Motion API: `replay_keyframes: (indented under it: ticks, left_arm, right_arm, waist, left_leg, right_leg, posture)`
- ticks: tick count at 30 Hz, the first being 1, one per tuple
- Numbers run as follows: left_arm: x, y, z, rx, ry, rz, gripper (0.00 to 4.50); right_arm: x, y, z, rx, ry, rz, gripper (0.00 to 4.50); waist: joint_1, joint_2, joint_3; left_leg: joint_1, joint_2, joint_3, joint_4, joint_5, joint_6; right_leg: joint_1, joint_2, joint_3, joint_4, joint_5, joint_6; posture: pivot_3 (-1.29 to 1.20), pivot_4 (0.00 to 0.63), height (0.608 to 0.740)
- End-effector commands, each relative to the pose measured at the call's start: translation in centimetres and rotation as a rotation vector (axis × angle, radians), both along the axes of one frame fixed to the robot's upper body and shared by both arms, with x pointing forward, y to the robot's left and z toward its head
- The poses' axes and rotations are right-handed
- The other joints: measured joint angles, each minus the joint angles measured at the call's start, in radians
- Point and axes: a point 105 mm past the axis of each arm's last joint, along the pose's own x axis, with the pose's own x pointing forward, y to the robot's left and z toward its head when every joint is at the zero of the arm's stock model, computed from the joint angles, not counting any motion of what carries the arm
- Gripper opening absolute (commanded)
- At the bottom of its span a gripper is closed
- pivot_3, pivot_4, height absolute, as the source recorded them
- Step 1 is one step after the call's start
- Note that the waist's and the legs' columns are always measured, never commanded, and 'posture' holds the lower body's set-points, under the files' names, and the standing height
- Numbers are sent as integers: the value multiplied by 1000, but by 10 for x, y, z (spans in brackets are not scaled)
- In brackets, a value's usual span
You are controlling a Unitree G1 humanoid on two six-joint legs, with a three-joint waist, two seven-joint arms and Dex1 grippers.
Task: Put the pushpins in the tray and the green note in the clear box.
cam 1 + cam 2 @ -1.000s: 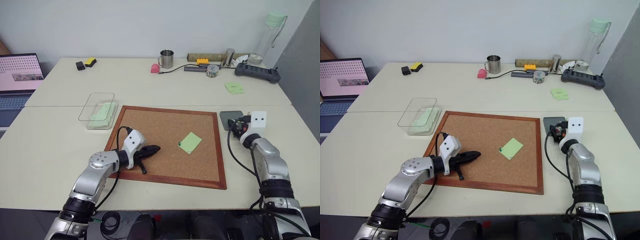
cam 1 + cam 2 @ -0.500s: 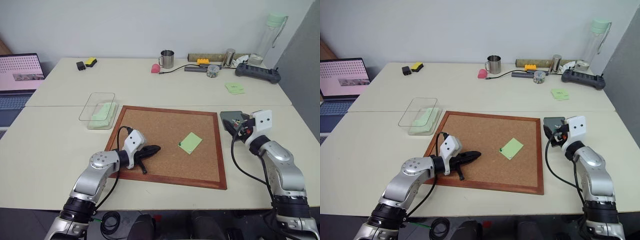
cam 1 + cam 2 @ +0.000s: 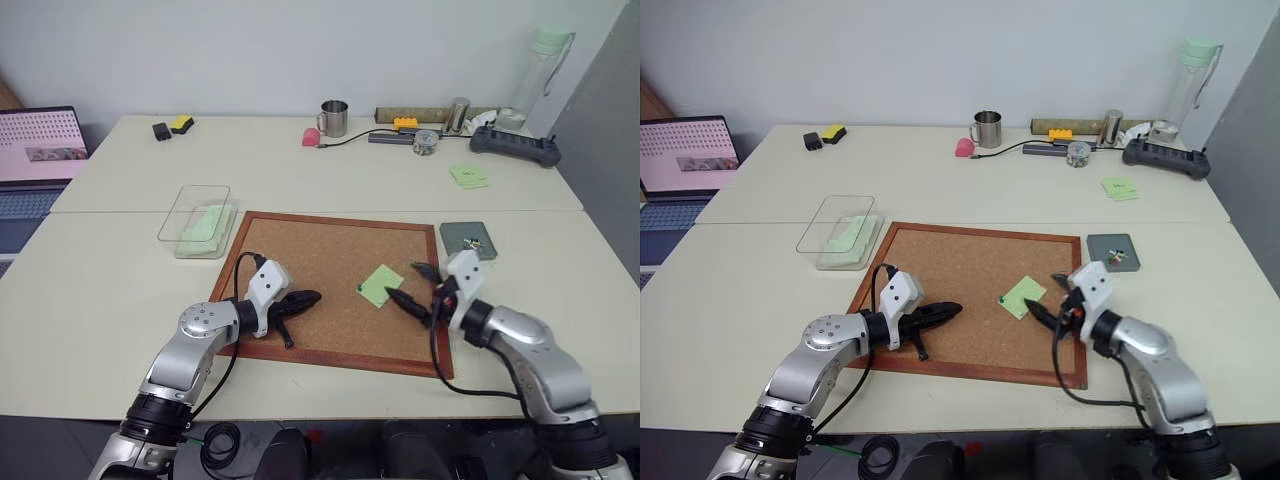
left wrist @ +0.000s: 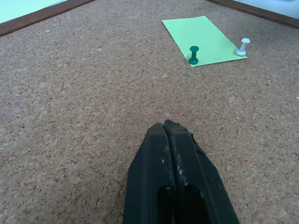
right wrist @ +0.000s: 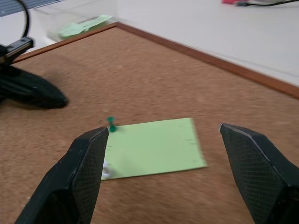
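Observation:
The green note (image 3: 380,286) lies flat on the right half of the corkboard (image 3: 300,250). A dark green pushpin (image 4: 193,55) stands at one of its corners and a white pushpin (image 4: 242,46) at another. My right gripper (image 3: 402,280) is open just to the right of the note, pointing left at it, with the note (image 5: 154,147) between and beyond its fingers. My left gripper (image 3: 312,297) is shut and empty, low over the board's left part. The grey tray (image 3: 467,240) sits right of the board with small pins in it. The clear box (image 3: 196,220) stands left of the board with green paper inside.
A laptop (image 3: 35,150) sits at the far left. Along the back are a steel mug (image 3: 333,117), a pink object (image 3: 310,137), a black controller (image 3: 515,145) and a bottle (image 3: 545,60). A stack of green notes (image 3: 468,176) lies behind the tray.
My right gripper has left the tray, swung left and back toward me, and now points left at the note on the board. The left arm has not moved.

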Motion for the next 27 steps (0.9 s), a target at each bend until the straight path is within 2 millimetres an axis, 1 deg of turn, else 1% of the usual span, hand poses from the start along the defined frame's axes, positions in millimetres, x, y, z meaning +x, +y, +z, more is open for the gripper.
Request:
replay_keyframes:
  ticks: [1,8,11,13,15,16,20,27]
  left_arm:
    - [-7,8,-28,71,94,20,0]
    - [-7,9,-28,74,90,22,0]
    - [-8,8,-29,76,90,21,0]
    - [-8,8,-29,77,90,20,0]
    - [-8,8,-29,77,90,20,0]
    - [-8,8,-29,77,90,20,0]
    - [-8,9,-29,76,91,23,0]
    - [-9,9,-30,76,94,27,0]
  right_arm:
    - [1,12,6,4,-50,40,3979]
    - [-8,22,-7,-3,-32,84,3979]
    - [-11,24,-16,-42,-35,99,3979]
    - [-10,24,-20,-54,-44,95,3602]
    - [-9,23,-20,-45,-43,92,3335]
    - [-9,23,-20,-42,-44,89,3024]
    - [-8,18,-21,-40,-46,77,2135]
    - [-10,18,-20,-21,-44,75,751]
  waist:
    - [0,0,0]
    - [0,0,0]
    - [0,0,0]
    - [0,0,0]
    - [0,0,0]
    - [0,0,0]
    - [0,0,0]
    - [0,0,0]
  left_leg:
    - [0,0,0,0,0,0]
    - [0,0,-1,0,0,0]
    - [0,0,-1,0,0,0]
    - [0,0,-1,0,0,0]
    - [0,0,-1,0,0,0]
    - [0,0,-1,0,0,0]
    - [0,0,-1,0,0,0]
    - [0,0,-1,0,0,0]
  right_leg:
    - [0,0,0,0,0,0]
    - [0,0,0,-1,0,0]
    - [0,0,0,-1,0,0]
    - [0,0,0,-1,0,0]
    - [0,0,0,-1,0,0]
    - [0,0,0,-1,0,0]
    - [0,0,0,-1,0,0]
    - [0,0,0,-1,0,0]
  posture:
    - [0,150,740]
    - [0,150,740]
    - [0,150,740]
    - [0,150,740]
    - [0,150,740]
    - [0,150,740]
    - [0,150,740]
    - [0,150,740]
